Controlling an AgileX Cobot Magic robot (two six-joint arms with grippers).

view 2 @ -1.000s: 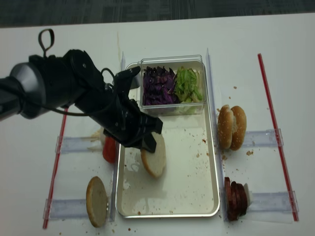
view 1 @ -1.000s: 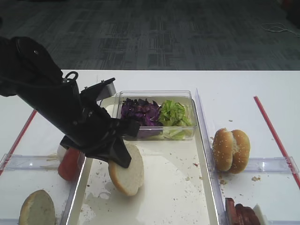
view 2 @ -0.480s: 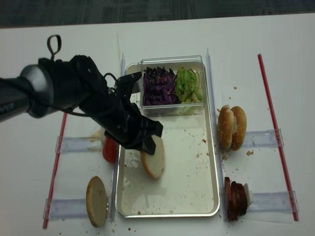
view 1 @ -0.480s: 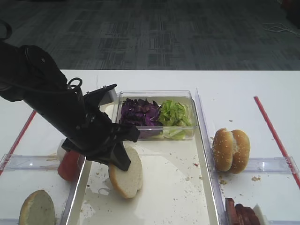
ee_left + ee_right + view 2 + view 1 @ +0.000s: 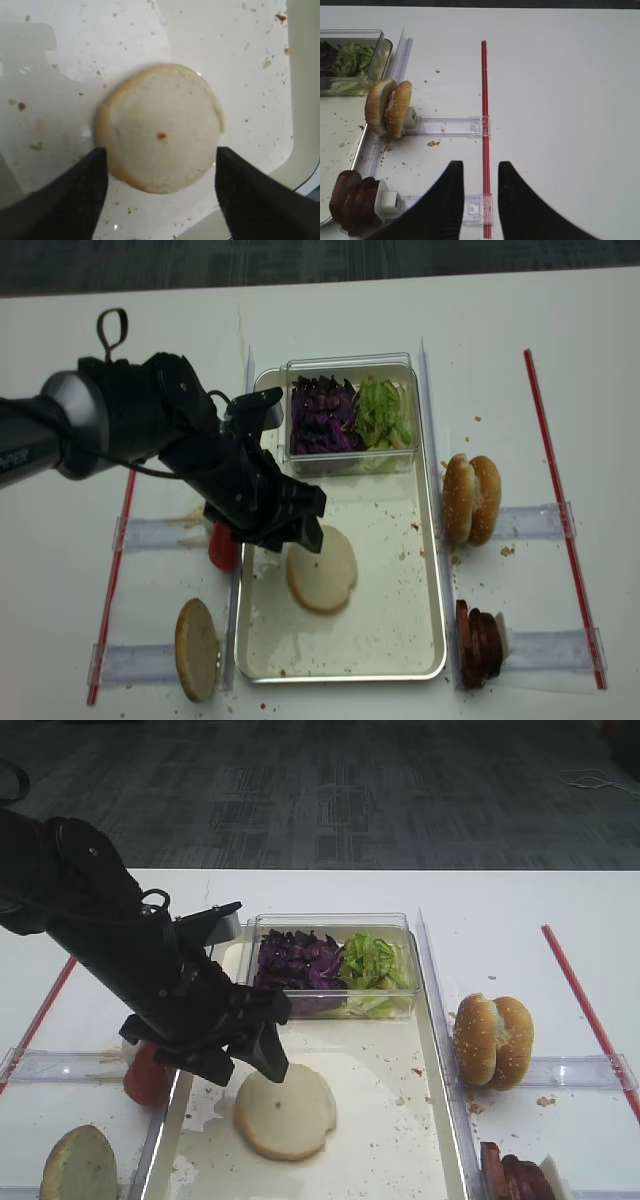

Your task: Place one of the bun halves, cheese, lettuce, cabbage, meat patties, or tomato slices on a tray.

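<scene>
Thin bun half (image 5: 322, 580) lying flat on tray (image 5: 400, 640), left pincer (image 5: 282, 538) just above its edge

Even, bright overhead light fills every view. The white tabletop (image 5: 520, 360) nearly washes out, and the floor in the upper part of the frame stays dim. The wet tray (image 5: 380, 1120) carries soft glare. Shadows are faint and short. In the left wrist view the bun half (image 5: 160, 127) is slightly soft and both finger edges blur.
</scene>
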